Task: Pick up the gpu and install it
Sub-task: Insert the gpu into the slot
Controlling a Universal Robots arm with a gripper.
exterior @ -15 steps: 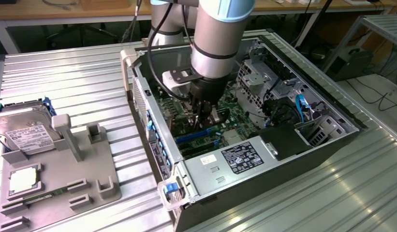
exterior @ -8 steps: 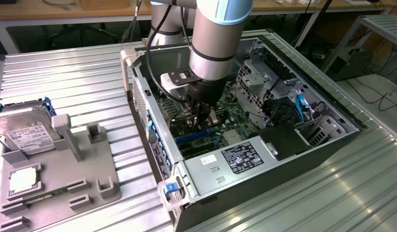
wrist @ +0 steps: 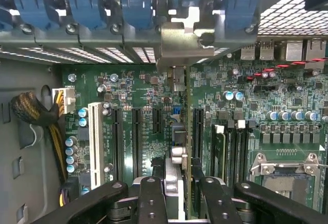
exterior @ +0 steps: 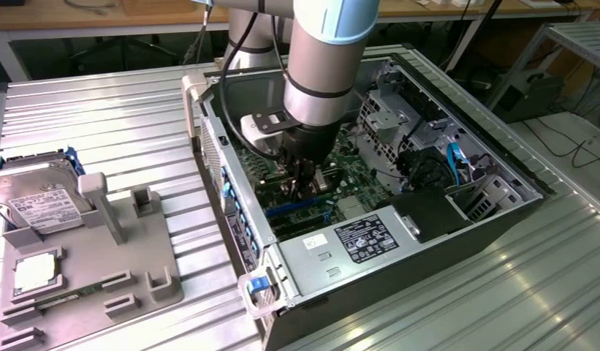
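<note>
Arm: one Universal Robots arm (exterior: 324, 66) reaches straight down into the one open computer case (exterior: 210, 139), which lies on its side on a ribbed metal table (exterior: 104, 131).

Gripper: the gripper (exterior: 305, 175) hangs low over the motherboard (wrist: 138, 90). Its black fingers (wrist: 152, 198) stand partly closed, clamped on either face of the gpu.

Gpu: the gpu (wrist: 186, 126) is seen edge-on between the fingers. It stands on edge over the motherboard, with its metal bracket (wrist: 177, 39) close against the rear wall of the case. The card hides the slot beneath it, so I cannot tell whether its connector has entered.

Risk, alignment: if the card sits slightly aside of its slot, pressing down would likely load the motherboard rather than seat the connector.

Risk, bracket: the bracket sits among the blue retaining clips (wrist: 84, 6). A small offset could catch it on the rear wall and tilt the card in the grip.

Risk, grip: the hold is near the middle of a thin board, so resistance at the slot could make it pivot or slip between the fingers.

Count, inside the case: one white expansion slot (wrist: 95, 137), at least four black slots (wrist: 119, 137), about five blue clips, one processor socket (wrist: 284, 175) and one power supply (exterior: 363, 238).

Count, beside the case: one grey parts fixture (exterior: 104, 263), with one hard drive (exterior: 42, 205) resting on it.
</note>
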